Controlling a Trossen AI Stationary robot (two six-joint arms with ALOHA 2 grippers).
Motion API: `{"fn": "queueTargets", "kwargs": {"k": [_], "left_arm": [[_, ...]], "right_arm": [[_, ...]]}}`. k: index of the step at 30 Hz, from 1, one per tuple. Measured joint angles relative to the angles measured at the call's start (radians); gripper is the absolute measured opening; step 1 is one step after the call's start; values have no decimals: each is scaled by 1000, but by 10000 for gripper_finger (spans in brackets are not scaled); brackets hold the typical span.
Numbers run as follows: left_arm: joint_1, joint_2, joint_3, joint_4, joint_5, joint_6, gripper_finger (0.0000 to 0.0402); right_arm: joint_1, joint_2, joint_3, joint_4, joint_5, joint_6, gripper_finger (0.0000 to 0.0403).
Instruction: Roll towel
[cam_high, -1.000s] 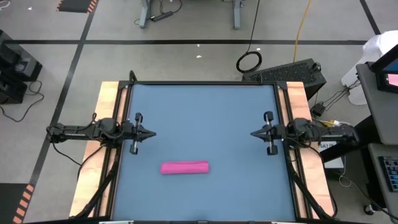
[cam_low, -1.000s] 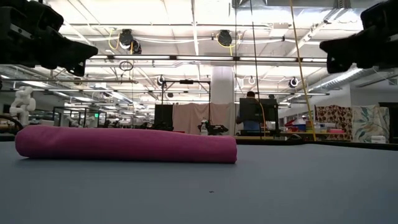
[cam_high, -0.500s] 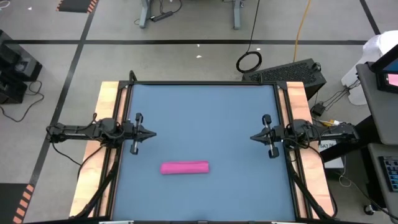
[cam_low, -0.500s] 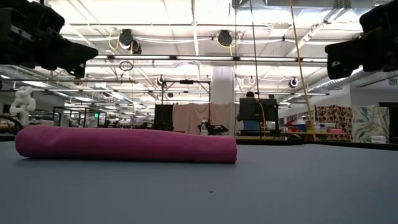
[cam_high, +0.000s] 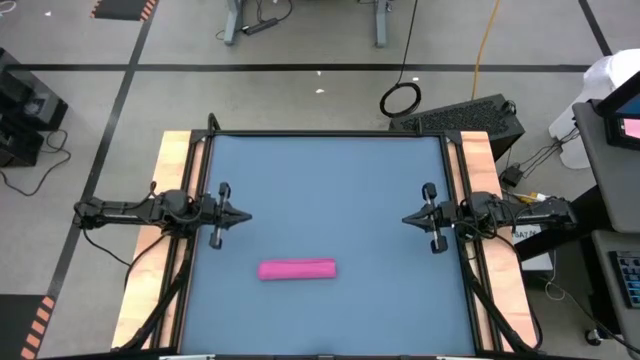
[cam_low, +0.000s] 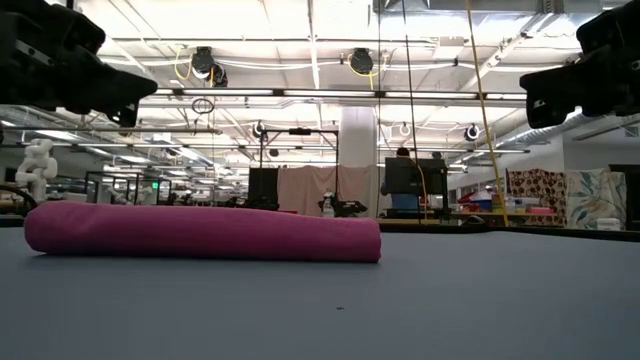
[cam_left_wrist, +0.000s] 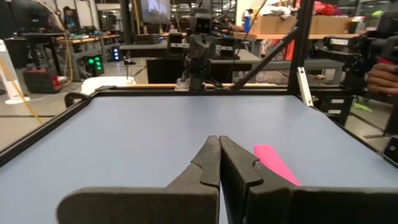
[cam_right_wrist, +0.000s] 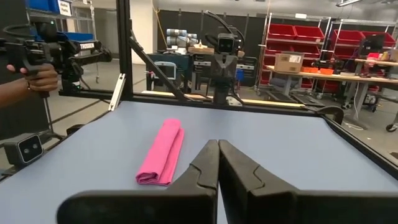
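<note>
Since the towel already lies as a tight roll on the table, near its front edge and slightly left of centre, the task looks finished. Left gripper and right gripper sit clenched, grasping nothing, at the table's sides, well apart from it.

Towel: you see the rolled towel lying on the table, near its front edge.
Grippers: left gripper and right gripper flank it, well apart.
</note>
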Motion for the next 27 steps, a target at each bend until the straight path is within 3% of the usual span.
{"fn": "queueTargets", "kwargs": {"k": [27], "left_arm": [[-91, 0, 0, 19, 15, 52, 1]], "right_arm": [[0, 0, 0, 2, -2, 0, 0]]}}
